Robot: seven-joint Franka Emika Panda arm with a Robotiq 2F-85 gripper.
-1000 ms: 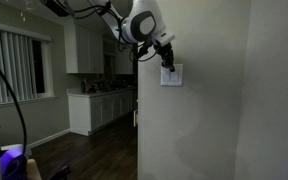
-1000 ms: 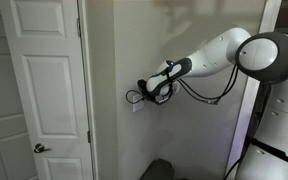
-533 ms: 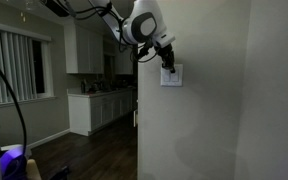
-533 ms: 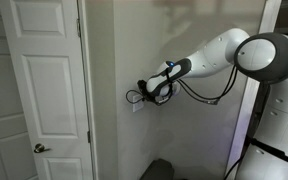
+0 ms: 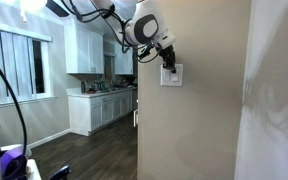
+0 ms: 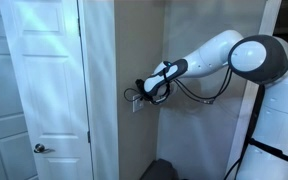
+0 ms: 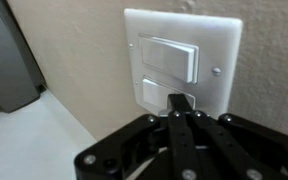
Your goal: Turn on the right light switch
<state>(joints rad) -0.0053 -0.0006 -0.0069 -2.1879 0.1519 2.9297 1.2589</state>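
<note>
Beige wall [image 5: 204, 110] held a white plate [image 7: 229, 60]; the jaws, pinched together, touched the right light switch [image 7: 160, 92], the lower paddle in the wrist view. A short, square push seemed best, clear of its twin [image 7: 169, 57].

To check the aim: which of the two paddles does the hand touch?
The lower paddle in the wrist view: the hand presses on it, while the upper paddle is free.
</note>
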